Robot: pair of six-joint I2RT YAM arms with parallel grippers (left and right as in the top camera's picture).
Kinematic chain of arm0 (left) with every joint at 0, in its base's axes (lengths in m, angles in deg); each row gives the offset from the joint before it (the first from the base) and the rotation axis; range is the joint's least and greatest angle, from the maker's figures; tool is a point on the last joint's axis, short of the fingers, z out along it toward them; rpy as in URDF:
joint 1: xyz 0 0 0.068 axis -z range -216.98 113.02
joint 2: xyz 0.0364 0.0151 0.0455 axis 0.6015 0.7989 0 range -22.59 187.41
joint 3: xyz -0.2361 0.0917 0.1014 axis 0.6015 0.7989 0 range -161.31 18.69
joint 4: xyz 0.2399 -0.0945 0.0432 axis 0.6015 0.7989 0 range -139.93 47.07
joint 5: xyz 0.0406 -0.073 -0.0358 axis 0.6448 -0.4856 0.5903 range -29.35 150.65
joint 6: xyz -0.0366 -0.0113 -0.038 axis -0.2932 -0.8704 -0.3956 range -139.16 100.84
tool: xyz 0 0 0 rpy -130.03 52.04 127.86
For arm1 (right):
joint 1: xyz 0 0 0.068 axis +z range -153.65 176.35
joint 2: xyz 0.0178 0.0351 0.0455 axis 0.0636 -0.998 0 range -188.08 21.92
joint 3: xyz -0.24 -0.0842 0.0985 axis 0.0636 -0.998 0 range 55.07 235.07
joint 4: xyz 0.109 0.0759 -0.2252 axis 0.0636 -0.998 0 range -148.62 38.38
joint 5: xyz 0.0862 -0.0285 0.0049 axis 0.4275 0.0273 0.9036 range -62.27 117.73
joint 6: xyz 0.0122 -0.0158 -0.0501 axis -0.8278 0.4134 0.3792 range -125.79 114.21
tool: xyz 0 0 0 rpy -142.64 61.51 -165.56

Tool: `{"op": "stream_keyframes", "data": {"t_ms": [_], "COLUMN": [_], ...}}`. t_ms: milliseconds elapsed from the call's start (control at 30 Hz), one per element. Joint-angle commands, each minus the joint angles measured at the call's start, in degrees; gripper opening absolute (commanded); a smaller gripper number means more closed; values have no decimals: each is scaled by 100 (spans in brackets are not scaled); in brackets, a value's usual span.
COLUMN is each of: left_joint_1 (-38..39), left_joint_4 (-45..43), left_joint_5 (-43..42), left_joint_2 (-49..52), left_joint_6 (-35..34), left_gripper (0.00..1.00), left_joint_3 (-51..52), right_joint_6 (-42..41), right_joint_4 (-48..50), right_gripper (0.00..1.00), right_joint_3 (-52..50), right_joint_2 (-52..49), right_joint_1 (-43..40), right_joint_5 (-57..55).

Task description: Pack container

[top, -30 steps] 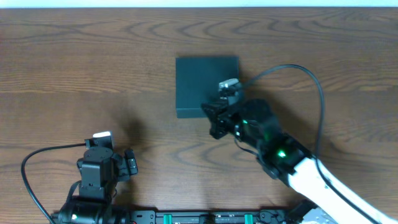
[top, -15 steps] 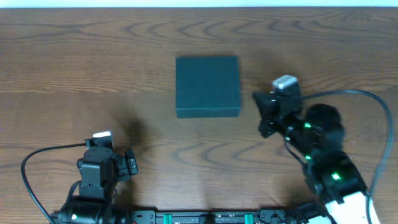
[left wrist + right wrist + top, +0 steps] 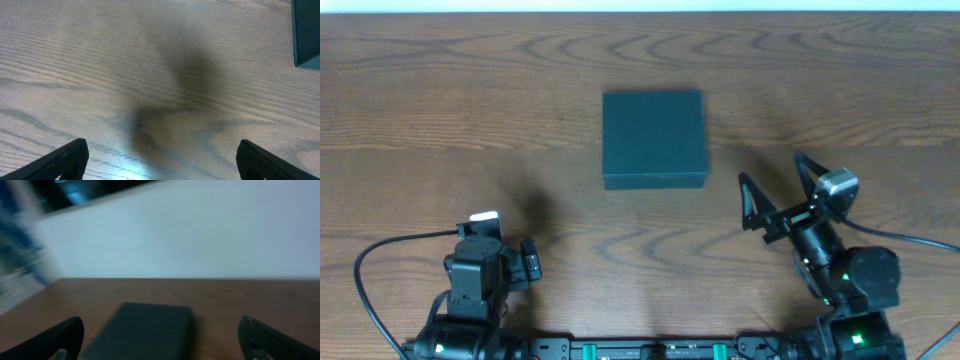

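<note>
The container [image 3: 653, 138], a dark teal-grey square box with its lid down flat, sits at the middle of the wooden table. My right gripper [image 3: 772, 175] hovers to its front right, apart from it, open and empty. In the blurred right wrist view the container [image 3: 145, 330] lies ahead between the spread fingertips [image 3: 60, 339]. My left gripper [image 3: 162, 164] stays near the front left, open over bare wood, with nothing between its fingers. A corner of the container [image 3: 306, 30] shows at the top right of the left wrist view.
Brown wooden tabletop [image 3: 470, 110] lies all around the box. A pale wall [image 3: 200, 230] rises behind the table's far edge. The arms' black cables [image 3: 380, 260] loop near the front edge.
My right gripper has pulled back from the container's near right corner to the front right and has gone from shut to open. The left arm and the container have not moved.
</note>
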Motion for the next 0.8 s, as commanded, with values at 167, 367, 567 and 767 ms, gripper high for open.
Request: {"op": "stream_keyframes", "data": {"t_ms": [167, 367, 567, 767], "left_joint_1": [-20, -20, -20, -20], "left_joint_4": [-11, -11, -11, -11], "left_joint_5": [76, 76, 76, 76], "left_joint_2": [-26, -26, -26, -26], "left_joint_6": [118, 118, 118, 118], "left_gripper": [95, 96, 95, 95], "left_joint_3": [-2, 0, -2, -2], "right_joint_6": [-313, 844, 846, 846], "right_joint_4": [254, 726, 804, 800], "right_gripper": [99, 99, 99, 99], "right_joint_3": [-778, -1412, -1633, -1685], "right_joint_2": [551, 1064, 1434, 1818], "right_joint_1": [-68, -153, -511, -634], "right_joint_5": [-1720, -1451, -905, -850]}}
